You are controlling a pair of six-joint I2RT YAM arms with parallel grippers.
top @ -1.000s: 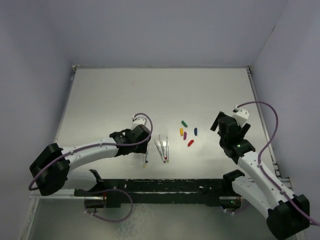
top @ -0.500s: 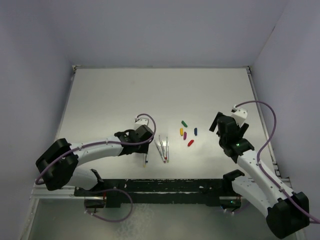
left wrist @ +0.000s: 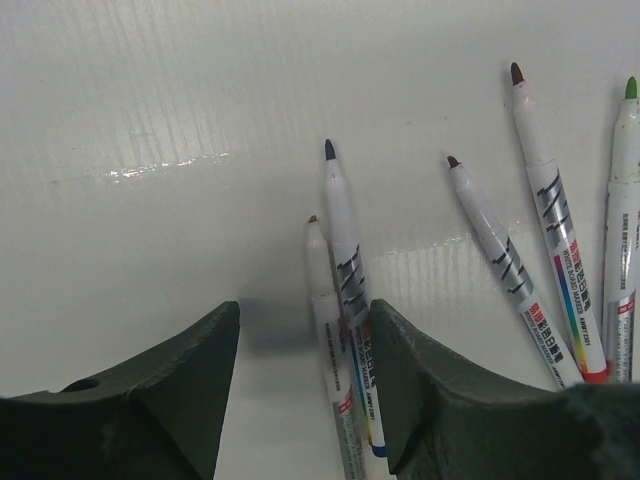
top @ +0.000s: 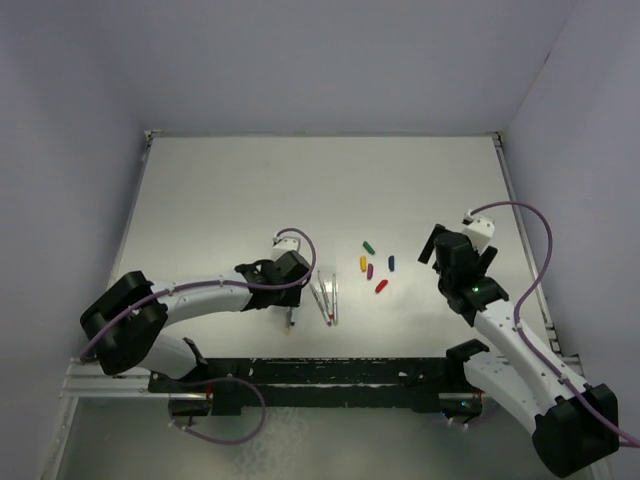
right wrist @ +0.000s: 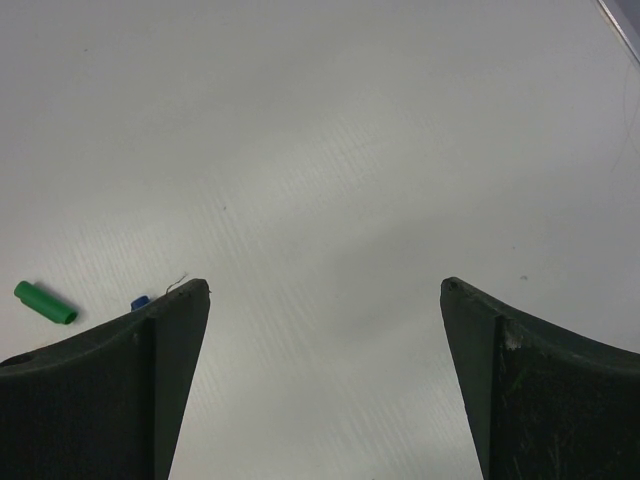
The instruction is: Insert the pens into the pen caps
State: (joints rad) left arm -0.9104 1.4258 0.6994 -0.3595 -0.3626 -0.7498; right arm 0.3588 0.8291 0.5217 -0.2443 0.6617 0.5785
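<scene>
Five white pens lie on the table. In the left wrist view a blue-tipped pen (left wrist: pixel 346 275) and an orange-tipped pen (left wrist: pixel 322 290) lie side by side between the jaws of my left gripper (left wrist: pixel 303 310), which is open and straddles them low over the table. Three more pens (left wrist: pixel 548 215) lie to the right. In the top view my left gripper (top: pixel 291 297) is above the leftmost pens (top: pixel 290 319). The green (top: pixel 368 246), yellow (top: pixel 362 263), purple (top: pixel 370 271), blue (top: pixel 390 263) and red (top: pixel 381 286) caps lie between the arms. My right gripper (top: pixel 436 252) is open and empty, right of the caps.
The other three pens (top: pixel 326 300) lie just right of my left gripper. The right wrist view shows the green cap (right wrist: pixel 45 303) and an edge of the blue cap (right wrist: pixel 140 301) left of my open right gripper (right wrist: pixel 325 285). The table's right edge (top: pixel 515 215) is beyond the right arm.
My left gripper has moved a little to the right, over the leftmost pens. The right arm, pens and caps have not visibly moved.
</scene>
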